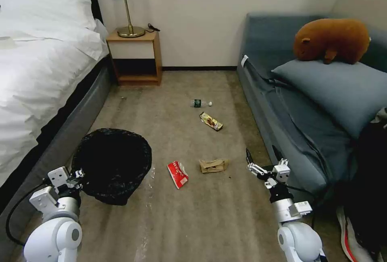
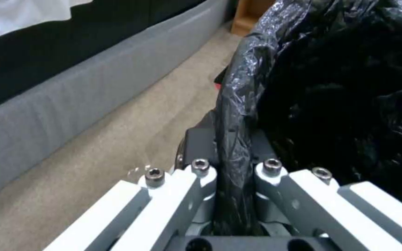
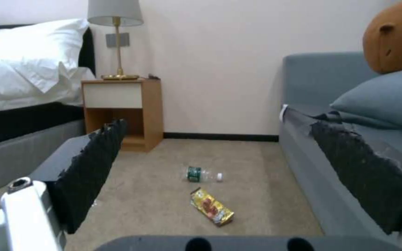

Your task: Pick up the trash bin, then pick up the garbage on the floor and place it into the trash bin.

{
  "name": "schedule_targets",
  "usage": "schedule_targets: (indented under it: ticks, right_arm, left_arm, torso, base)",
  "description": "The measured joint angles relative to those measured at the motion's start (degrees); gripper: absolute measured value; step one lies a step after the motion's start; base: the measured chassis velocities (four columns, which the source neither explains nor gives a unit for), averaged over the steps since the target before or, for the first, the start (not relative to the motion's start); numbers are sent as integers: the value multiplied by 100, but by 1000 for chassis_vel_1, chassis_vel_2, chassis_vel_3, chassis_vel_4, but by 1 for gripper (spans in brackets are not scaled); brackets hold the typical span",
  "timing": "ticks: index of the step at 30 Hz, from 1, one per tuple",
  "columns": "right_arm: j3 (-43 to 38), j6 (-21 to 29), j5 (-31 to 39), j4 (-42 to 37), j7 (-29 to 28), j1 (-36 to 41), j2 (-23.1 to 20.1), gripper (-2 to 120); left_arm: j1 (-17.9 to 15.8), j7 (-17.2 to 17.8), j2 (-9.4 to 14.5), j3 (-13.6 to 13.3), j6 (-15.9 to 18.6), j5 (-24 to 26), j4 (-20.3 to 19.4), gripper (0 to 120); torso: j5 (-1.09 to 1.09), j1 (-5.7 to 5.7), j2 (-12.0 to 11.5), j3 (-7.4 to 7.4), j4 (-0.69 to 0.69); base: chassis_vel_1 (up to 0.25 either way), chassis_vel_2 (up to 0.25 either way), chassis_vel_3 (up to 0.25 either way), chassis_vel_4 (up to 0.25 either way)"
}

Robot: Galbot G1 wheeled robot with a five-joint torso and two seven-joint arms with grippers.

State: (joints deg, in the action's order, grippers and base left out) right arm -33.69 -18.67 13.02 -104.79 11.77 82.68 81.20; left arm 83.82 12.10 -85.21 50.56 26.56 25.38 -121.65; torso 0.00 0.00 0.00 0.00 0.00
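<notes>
Tan-brown carpet floor [image 1: 181,221], short pile with pale scuff streaks, runs between a white-sheeted bed [image 1: 36,72] at my 9 o'clock and a blue-grey sofa [image 1: 306,105] at 3 o'clock. At 11 o'clock, against the far wall, I log a wooden nightstand [image 1: 135,58] carrying a brass lamp [image 1: 127,4]. A brown plush animal [image 1: 331,40] lies on the sofa cushion.

Trash bin [image 1: 113,165]: at 10 o'clock, just beside the bed base, mouth tipped toward me, black liner over the rim. Left gripper [image 1: 78,175] is pressed together on the liner at the rim's near-left edge; in the left wrist view the plastic fold [image 2: 233,139] is pinched between the fingers.

Right gripper [image 1: 264,161]: at 2 o'clock, near the sofa front, fingers spread wide, holding nothing.

Garbage on the floor:
- red-and-white packet [image 1: 177,174], long axis pointing about 11 to 5 o'clock, near the bin.
- brown paper bag [image 1: 213,165], crumpled, long axis 9 to 3.
- gold wrapper [image 1: 211,121], farther off, axis about 10 to 4.
- clear bottle [image 1: 200,103], on its side, axis 9 to 3, white cap toward 3 o'clock.
</notes>
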Motion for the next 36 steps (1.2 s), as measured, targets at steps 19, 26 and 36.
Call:
schedule_targets:
  ticks: [19,26,36]
  right_arm:
    - [-70,-17,59,-61,33,95,-47,100]
    - [-71,-26,64,-63,24,114,-47,100]
    - [-55,-26,50,-50,31,113,-50,100]
  left_arm:
    - [109,-18,-17,8,-28,41,-69,4]
    - [119,-32,-16,19,-52,34,-68,4]
    - [144,-86,-18,40,-123,37,13,4]
  torso:
    - [0,0,0,0,0]
    - [0,0,0,0,0]
    - [0,0,0,0,0]
  base:
    - [-49,47,48,-52]
    - [-55,49,47,-51]
    - [-52,59,53,-55]
